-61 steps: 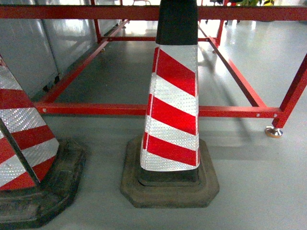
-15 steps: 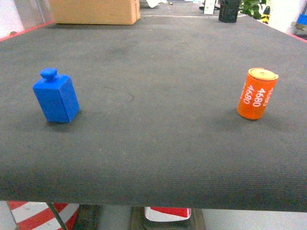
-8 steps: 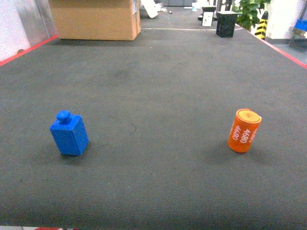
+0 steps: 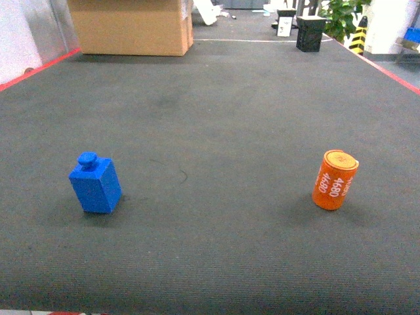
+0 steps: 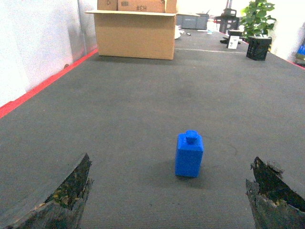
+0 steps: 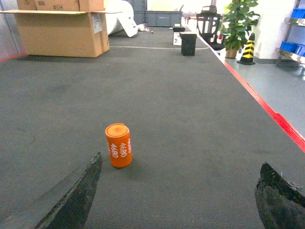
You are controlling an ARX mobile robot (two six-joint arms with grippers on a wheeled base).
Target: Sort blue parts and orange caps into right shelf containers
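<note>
Rising from floor level, where striped traffic cones and a red frame filled the head view a few seconds back, the camera now looks down across the dark tabletop (image 4: 216,98), and over the last half second the picture has nearly stopped shifting. I take that to mean the robot is in position and picking can begin.

The blue part (image 4: 96,183) stands upright at lower left of the head view, the orange cap (image 4: 335,180) upright at lower right, well apart from each other. Each wrist view has its own piece ahead: the left gripper (image 5: 169,200) faces the blue part, the right gripper (image 6: 176,200) faces the orange cap. Both sets of jaws are spread wide and hold nothing.

Blue containers can be made out at the upper right of the right wrist view; a cardboard box (image 4: 131,26) sits at upper left of the head view. Nothing is sorted yet.
</note>
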